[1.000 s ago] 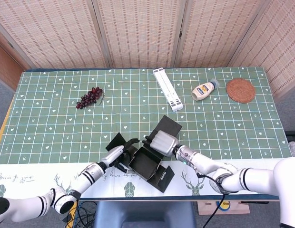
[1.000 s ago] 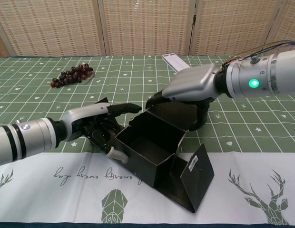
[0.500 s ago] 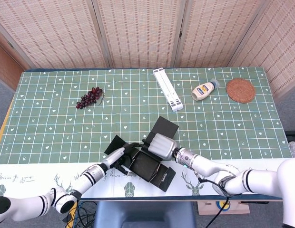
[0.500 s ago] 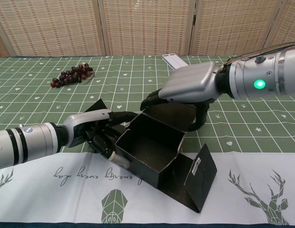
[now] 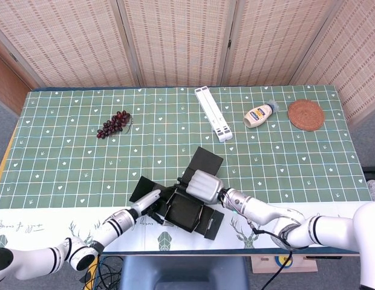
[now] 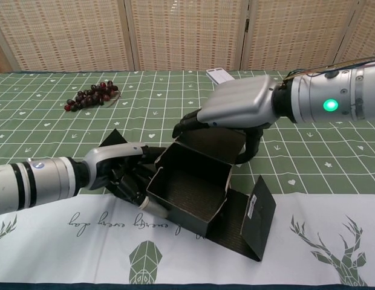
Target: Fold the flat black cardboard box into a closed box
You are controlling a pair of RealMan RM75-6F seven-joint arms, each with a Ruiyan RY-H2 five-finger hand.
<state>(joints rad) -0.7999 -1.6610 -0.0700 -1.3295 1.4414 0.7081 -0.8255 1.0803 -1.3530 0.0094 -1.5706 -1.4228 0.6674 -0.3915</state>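
Note:
The black cardboard box (image 5: 183, 211) (image 6: 189, 188) stands half folded near the table's front edge, its top open and its walls upright. One flap (image 6: 255, 212) sticks up at its right, another (image 6: 113, 140) lies out to the left, and a back flap (image 5: 205, 160) stands up behind. My left hand (image 5: 149, 202) (image 6: 122, 173) holds the box's left wall, thumb at the rim and fingers curled against the outside. My right hand (image 5: 203, 185) (image 6: 239, 107) reaches over from the right, fingers hooked on the back wall's top edge, thumb behind it.
A bunch of grapes (image 5: 114, 123) (image 6: 91, 95) lies at the far left. A white folded stand (image 5: 213, 113) (image 6: 221, 75), a mayonnaise bottle (image 5: 260, 114) and a round woven coaster (image 5: 306, 114) sit at the back right. The table's front edge (image 6: 187, 283) is just below the box.
The box has slid toward the front left with both hands on it. My right hand moved left and higher over the back wall; the back flap still stands up.

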